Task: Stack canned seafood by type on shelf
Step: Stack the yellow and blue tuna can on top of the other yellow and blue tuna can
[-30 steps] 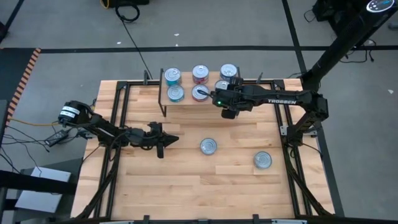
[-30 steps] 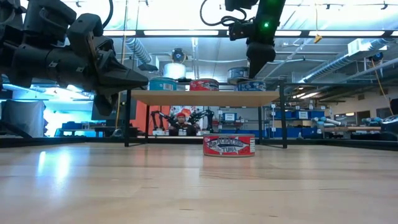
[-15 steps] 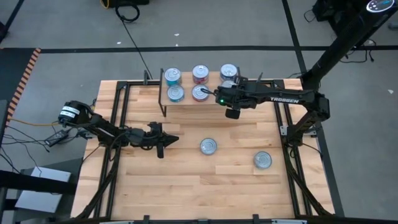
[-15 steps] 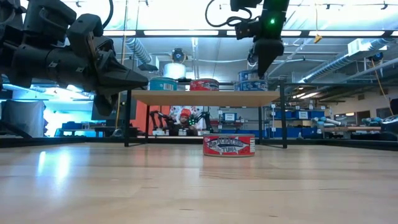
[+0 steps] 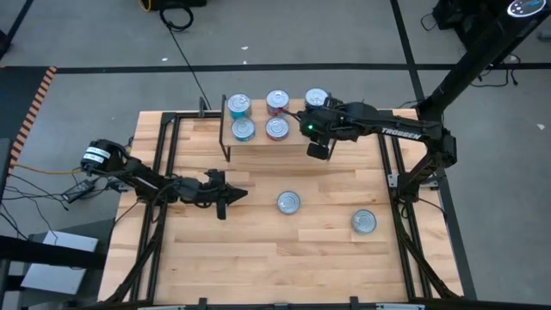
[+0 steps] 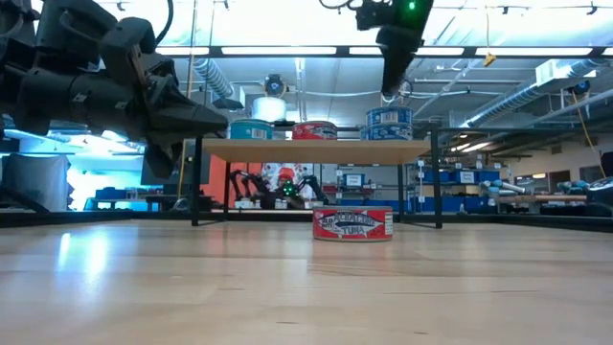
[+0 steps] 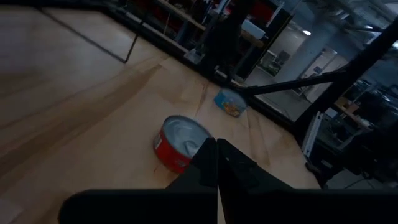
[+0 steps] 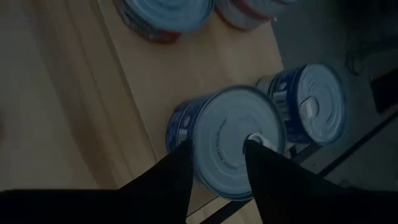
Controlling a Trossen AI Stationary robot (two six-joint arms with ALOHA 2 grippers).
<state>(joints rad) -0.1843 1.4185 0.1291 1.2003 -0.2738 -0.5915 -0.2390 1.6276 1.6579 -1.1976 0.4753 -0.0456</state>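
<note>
Worktop [image 5: 258, 258]: pale butcher-block wood, glossy, framed by black rails. Grain ran along its length.

Shelf [image 5: 258, 141]: light plank on thin black legs, standing at the worktop's far edge, near the middle. Flat and hard on top, so tins should sit steady but would slide if nudged.

Right pincer [image 6: 393, 88]: hung above the shelf's right end, fingers parted and gripping nothing, over a two-high stack of blue tins [image 6: 388, 124]. In the right wrist view the dark fingers straddled the top tin's lid [image 8: 239, 140] without pressing it.

Left pincer [image 5: 225, 200]: clenched shut and empty, resting low near the worktop's left-centre.

Tins: short round steel cans, rigid, smooth bright lids with pull tabs, printed paper-look side labels. Judged moderately heavy for their size and slippery on the rim; best taken across the side wall from above, fingers clear of the tab. Stiff enough to squeeze firmly. Stacks would tip if set off-centre.

Placement: teal-blue pair [image 5: 240, 118] at the shelf's left, red pair [image 5: 276, 115] mid-shelf, dark blue at right. Two loose on the worktop: a red tuna tin [image 6: 352, 224] near the centre, a blue tin [image 5: 364, 221] toward the right edge.
</note>
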